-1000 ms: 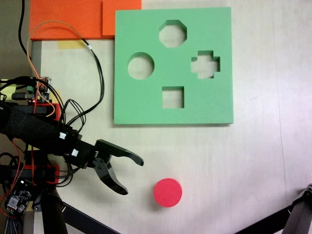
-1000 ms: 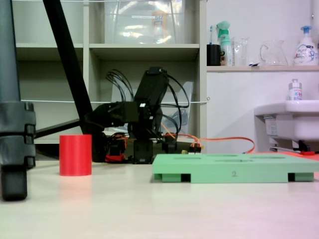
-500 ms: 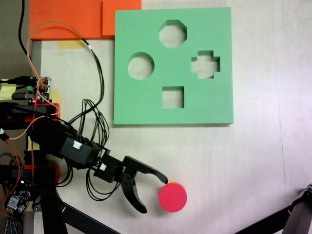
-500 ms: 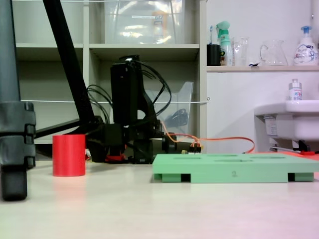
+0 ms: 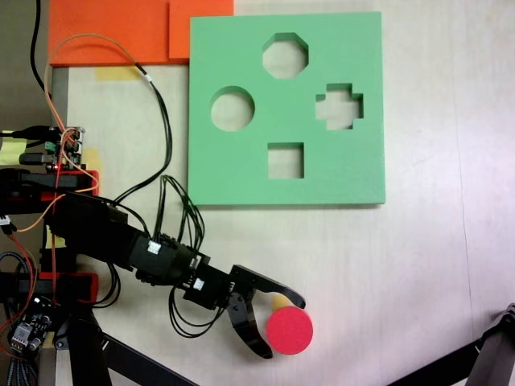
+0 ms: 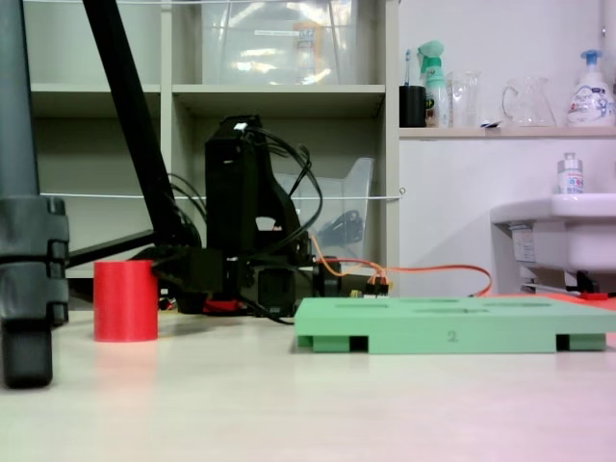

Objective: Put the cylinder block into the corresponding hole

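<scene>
Now, from above in a fixed view, my end effector (image 5: 284, 328) has reached forward with jaws apart, straddling the cylinder block (image 5: 290, 331) on the table (image 5: 418, 265); the block has slid slightly, far from the corresponding hole (image 5: 232, 108). From the side, the block (image 6: 126, 300) stands upright, shifted left, so I judge closing comes next.
</scene>
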Tool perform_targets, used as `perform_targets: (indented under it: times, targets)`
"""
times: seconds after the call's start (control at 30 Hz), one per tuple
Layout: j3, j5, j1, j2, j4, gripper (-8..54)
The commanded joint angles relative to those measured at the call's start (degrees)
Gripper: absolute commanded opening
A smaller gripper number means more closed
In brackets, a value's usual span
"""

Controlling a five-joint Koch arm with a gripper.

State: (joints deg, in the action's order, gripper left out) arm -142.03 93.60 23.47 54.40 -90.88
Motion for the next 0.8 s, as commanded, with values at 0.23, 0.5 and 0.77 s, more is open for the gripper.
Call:
perform_targets:
  times: [0.23, 0.5, 0.77]
  targets:
    - [6.86, 0.35, 2.02, -3.52, 0.62, 47.7]
    - [9.49, 0.35, 1.76, -4.83, 1.49, 31.6]
    - [8.96, 0.35, -2.81, -5.36, -0.44, 33.8]
